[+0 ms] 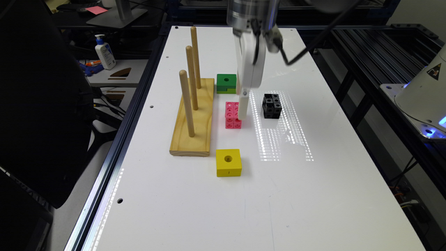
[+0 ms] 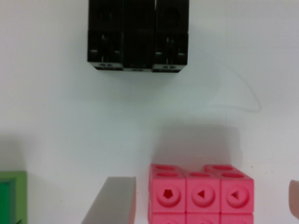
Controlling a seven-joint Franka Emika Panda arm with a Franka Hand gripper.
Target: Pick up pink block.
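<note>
Pink block (image 1: 232, 115): on the white counter (image 1: 216, 209), right of the wooden peg stand (image 1: 193, 118), left of the black cube (image 1: 271, 105), between the green block (image 1: 226, 83) far and the yellow block (image 1: 228, 162) near. Hand (image 1: 243, 113): lowered over the pink block, open, one finger (image 2: 112, 200) just beside the block, the other finger well clear on its opposite side; not gripping.
</note>
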